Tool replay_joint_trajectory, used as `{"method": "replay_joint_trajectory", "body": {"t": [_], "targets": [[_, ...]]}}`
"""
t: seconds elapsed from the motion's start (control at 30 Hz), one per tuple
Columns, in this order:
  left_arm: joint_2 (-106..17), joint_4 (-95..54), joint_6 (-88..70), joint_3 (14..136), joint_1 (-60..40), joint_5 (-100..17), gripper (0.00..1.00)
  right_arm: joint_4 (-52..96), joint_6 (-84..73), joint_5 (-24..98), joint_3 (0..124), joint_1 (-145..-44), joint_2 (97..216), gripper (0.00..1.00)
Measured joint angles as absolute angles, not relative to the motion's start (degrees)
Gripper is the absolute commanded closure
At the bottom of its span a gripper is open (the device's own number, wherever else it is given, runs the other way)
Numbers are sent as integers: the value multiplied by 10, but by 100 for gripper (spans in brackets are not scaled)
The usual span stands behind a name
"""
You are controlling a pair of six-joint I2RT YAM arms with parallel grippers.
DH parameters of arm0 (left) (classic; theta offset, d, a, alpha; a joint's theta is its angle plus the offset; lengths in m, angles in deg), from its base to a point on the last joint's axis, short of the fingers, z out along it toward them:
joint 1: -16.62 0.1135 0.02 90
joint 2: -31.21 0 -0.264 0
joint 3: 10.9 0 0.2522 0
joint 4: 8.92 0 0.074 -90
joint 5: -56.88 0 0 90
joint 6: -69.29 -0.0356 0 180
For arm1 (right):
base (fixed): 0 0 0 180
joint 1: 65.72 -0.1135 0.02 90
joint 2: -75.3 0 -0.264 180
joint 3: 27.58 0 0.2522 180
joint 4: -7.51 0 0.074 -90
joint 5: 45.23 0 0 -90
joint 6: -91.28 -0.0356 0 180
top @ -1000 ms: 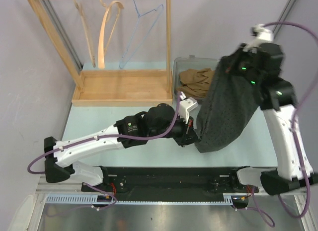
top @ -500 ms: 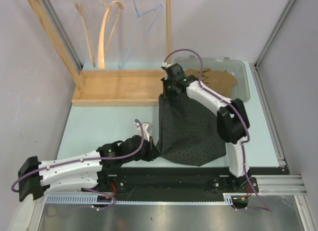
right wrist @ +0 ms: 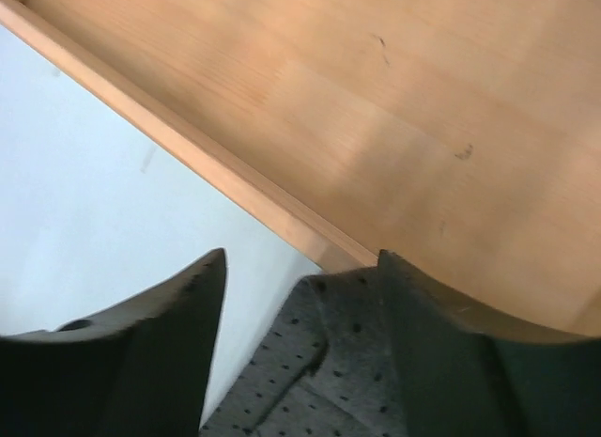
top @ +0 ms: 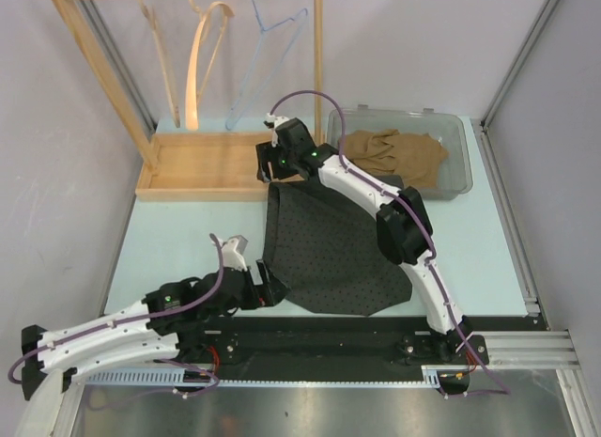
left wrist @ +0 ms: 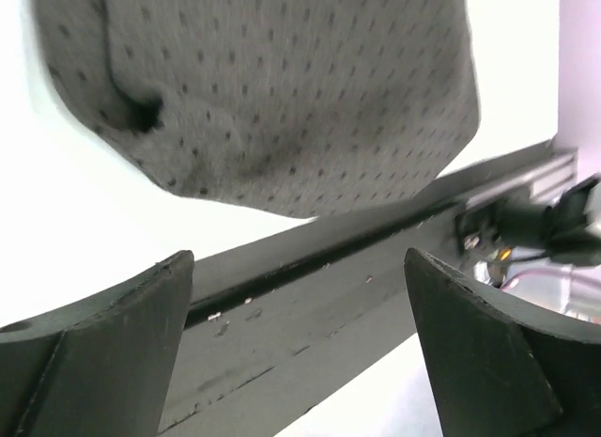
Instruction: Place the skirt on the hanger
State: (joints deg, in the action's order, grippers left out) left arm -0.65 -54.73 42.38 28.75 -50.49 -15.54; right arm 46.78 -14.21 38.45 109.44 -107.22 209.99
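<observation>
The skirt (top: 329,258), dark grey with small dots, lies spread flat on the table. My right gripper (top: 274,170) hovers over its far left corner beside the wooden rack base. In the right wrist view the right gripper (right wrist: 299,268) is open, with the skirt corner (right wrist: 319,371) lying loose between the fingers. My left gripper (top: 266,279) sits at the skirt's near left corner. It is wide open (left wrist: 299,258) with nothing in it, and the skirt hem (left wrist: 282,89) lies just beyond. A wooden hanger (top: 202,61) and a blue wire hanger (top: 272,42) hang on the rack.
The wooden rack's tray base (top: 225,164) stands at the back left, right by my right gripper. A clear bin (top: 462,169) at the back right holds a brown garment (top: 394,153). A black rail (top: 329,334) runs along the near edge.
Both grippers have opened and let the skirt go. The skirt went from hanging to lying flat, further left. The right arm swung left to the rack base; the left arm drew back.
</observation>
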Motion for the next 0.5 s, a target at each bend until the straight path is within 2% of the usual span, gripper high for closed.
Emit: {"method": "replay_joint_trajectory", "body": {"t": [0.23,0.5], "targets": [[-11,-619,419,381,-501,-85,0,462,-155,405,1063,-1075,2044,23],[-91,-642,382,439,-455,-67,0,468,-182,458,835,-1074,1782,29]]}}
